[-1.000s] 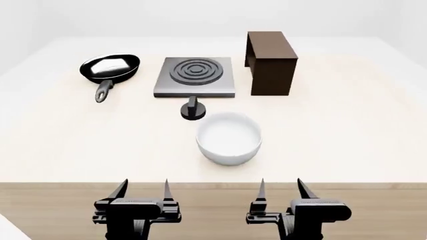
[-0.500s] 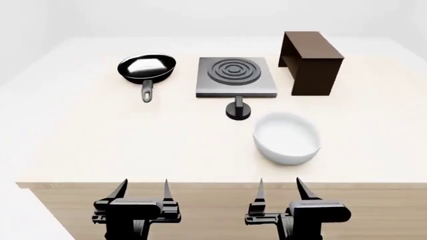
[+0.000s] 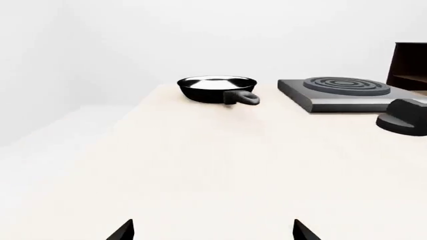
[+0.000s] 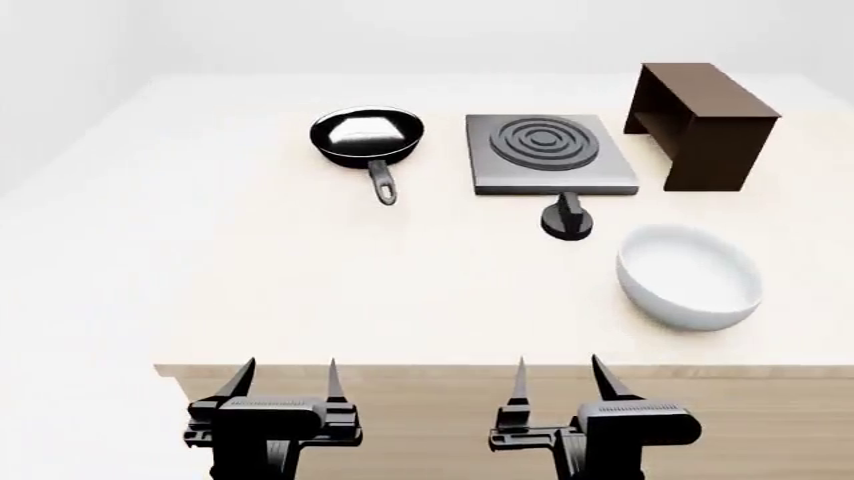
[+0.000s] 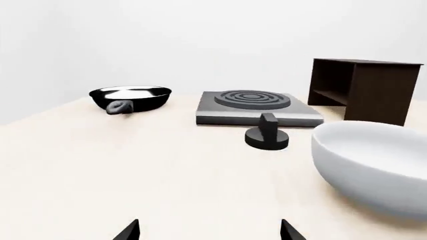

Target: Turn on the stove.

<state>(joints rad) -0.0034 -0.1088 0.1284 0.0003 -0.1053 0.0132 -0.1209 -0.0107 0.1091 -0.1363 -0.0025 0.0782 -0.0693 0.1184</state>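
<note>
The stove (image 4: 547,152) is a flat grey hotplate with ring coils at the back of the table; it also shows in the left wrist view (image 3: 343,92) and the right wrist view (image 5: 257,107). Its small black knob (image 4: 570,217) with a bar handle stands just in front of it, and shows in the right wrist view (image 5: 267,135) and partly in the left wrist view (image 3: 407,116). My left gripper (image 4: 286,378) and right gripper (image 4: 558,375) are both open and empty, hanging before the table's front edge, far from the knob.
A black frying pan (image 4: 366,137) sits left of the stove. A dark brown wooden shelf (image 4: 701,125) stands to the stove's right. A white bowl (image 4: 689,276) sits in front of and to the right of the knob. The table's front edge (image 4: 400,372) runs just beyond my fingertips.
The whole view has shifted left: the table and everything on it now sit further right in the head view. Both grippers keep their pose, open.
</note>
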